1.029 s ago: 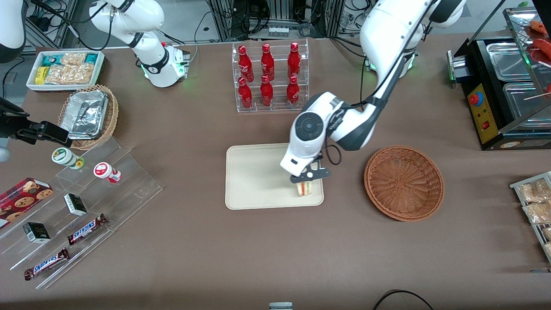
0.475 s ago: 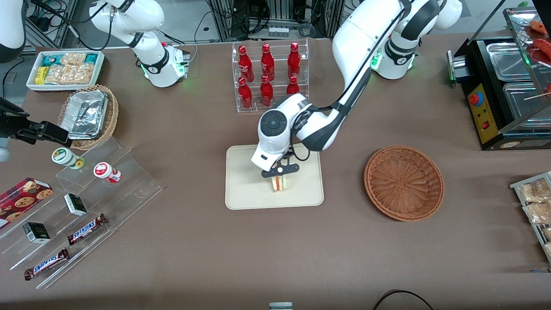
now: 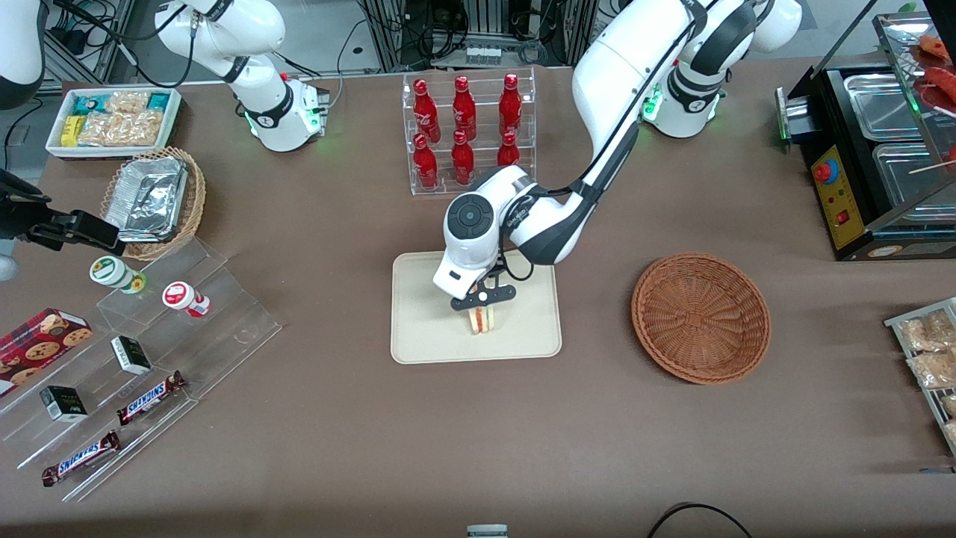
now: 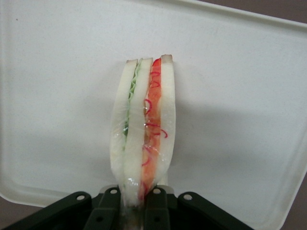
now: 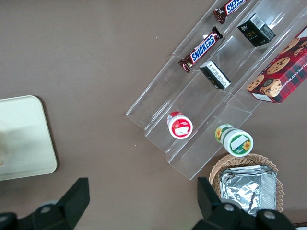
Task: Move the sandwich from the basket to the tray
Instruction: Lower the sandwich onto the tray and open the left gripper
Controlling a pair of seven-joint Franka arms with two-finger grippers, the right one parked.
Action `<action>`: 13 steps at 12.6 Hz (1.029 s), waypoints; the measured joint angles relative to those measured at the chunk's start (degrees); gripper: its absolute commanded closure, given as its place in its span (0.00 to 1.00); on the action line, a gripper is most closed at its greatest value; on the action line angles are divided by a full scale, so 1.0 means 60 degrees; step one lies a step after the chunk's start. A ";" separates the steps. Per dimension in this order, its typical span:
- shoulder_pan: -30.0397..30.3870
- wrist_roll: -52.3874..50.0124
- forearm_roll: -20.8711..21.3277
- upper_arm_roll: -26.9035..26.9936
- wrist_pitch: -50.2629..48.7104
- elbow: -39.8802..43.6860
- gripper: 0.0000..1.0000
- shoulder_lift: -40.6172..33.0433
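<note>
Sandwich (image 3: pixel 484 320) over middle of tray (image 3: pixel 426 329), cut edge with red and green filling showing, gripped at one end | hand (image 3: pixel 482 300) clamped on sandwich, above tray | basket (image 3: pixel 700 317) on surface toward working arm's end, apart from tray

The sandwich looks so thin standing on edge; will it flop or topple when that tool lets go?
Probably topples: the sandwich stands narrow on the tray. Its slices bow slightly in the tool, so likely soft. Its clear wrap may be slippery.
</note>
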 measured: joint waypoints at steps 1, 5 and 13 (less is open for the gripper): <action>0.0000 -0.0073 0.0000 0.0005 0.0000 0.0006 1.00 0.0052; -0.0002 -0.0142 0.0000 0.0021 0.0001 0.0071 0.00 0.0143; -0.0007 -0.0157 0.0036 0.0041 -0.0433 0.0457 0.00 -0.0085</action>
